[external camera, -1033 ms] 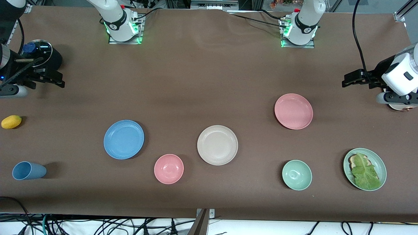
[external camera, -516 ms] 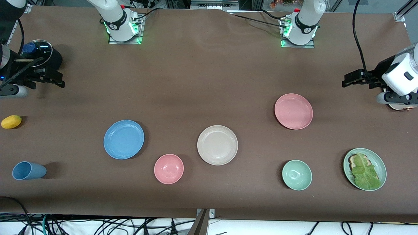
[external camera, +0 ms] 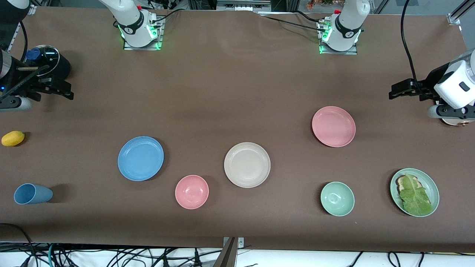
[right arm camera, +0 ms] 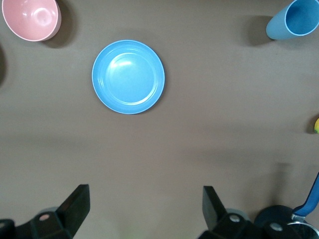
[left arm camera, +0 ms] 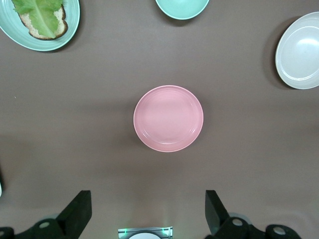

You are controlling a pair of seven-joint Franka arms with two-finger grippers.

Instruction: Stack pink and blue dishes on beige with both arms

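Observation:
Three plates lie apart on the brown table. The salmon pink plate (external camera: 333, 126) (left arm camera: 168, 118) is toward the left arm's end. Toward the right arm's end lies the sky blue plate (external camera: 140, 158) (right arm camera: 128, 76). Between them, slightly nearer the front camera, sits the beige plate (external camera: 247, 164) (left arm camera: 300, 50). My left gripper (external camera: 399, 90) (left arm camera: 148, 209) hangs open and empty high at the left arm's end of the table. My right gripper (external camera: 61, 90) (right arm camera: 144, 206) hangs open and empty high at the right arm's end. Both arms wait.
A pink bowl (external camera: 192, 191) sits between the blue and beige plates, nearer the camera. Also near the front edge are a pale green bowl (external camera: 337, 198), a green plate with bread and lettuce (external camera: 426, 181) and a tipped blue cup (external camera: 31, 193). A yellow fruit (external camera: 13, 138) and a black lidded pot (external camera: 46, 59) are at the right arm's end.

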